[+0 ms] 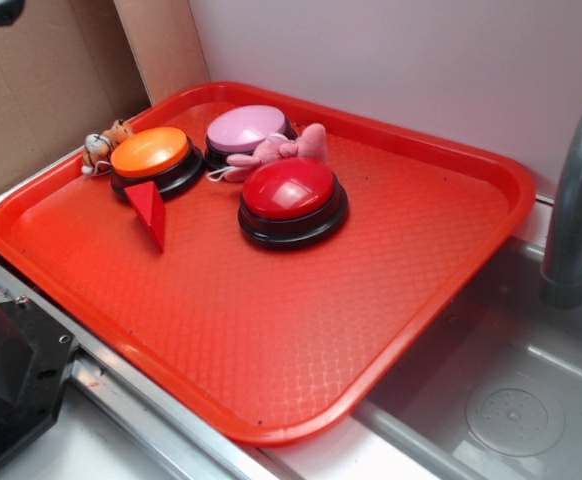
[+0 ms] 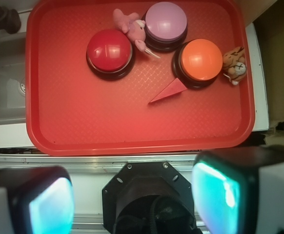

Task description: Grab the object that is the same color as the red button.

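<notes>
Smooth red wedge (image 2: pixel 169 90) touching orange button (image 2: pixel 201 60), glossy red button (image 2: pixel 109 50), end effector (image 2: pixel 132 195) wide

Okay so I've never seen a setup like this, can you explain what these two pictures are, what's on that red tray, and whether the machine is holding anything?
These are two camera views of a small robot arm's workspace. One camera stands off to the side; the other rides on the arm's wrist and looks straight down, so its two fingers appear blurred along the bottom edge, spread apart and holding nothing.

A red tray sits beside a grey sink. On it are three big dome buttons: a red button, an orange button and a pink button. A small red wedge lies just in front of the orange button. A pink soft toy lies between the pink and red buttons, and a small striped toy sits beside the orange one.
</notes>
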`<state>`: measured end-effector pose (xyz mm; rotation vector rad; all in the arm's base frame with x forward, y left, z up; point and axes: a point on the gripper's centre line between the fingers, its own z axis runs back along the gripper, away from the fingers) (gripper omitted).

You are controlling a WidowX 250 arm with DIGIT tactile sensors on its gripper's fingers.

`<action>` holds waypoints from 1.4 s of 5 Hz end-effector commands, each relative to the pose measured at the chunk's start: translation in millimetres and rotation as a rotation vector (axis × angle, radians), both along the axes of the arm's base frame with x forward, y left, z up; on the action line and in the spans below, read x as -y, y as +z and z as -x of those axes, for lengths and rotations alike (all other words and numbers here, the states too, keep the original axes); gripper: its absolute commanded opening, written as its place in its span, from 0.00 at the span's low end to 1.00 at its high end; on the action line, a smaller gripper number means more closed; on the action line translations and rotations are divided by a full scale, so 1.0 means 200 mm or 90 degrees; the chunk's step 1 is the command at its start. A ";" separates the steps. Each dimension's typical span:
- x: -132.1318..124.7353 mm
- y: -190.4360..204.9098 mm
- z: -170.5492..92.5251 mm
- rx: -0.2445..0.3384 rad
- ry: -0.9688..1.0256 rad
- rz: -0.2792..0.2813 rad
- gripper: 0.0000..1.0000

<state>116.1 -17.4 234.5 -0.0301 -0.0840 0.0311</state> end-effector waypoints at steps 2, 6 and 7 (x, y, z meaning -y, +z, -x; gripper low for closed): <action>-0.05 -0.09 -0.06 0.017 0.108 0.016 1.00; -0.23 -0.72 -0.30 0.081 0.513 -0.089 1.00; -0.30 -0.84 -0.33 0.088 0.540 -0.079 1.00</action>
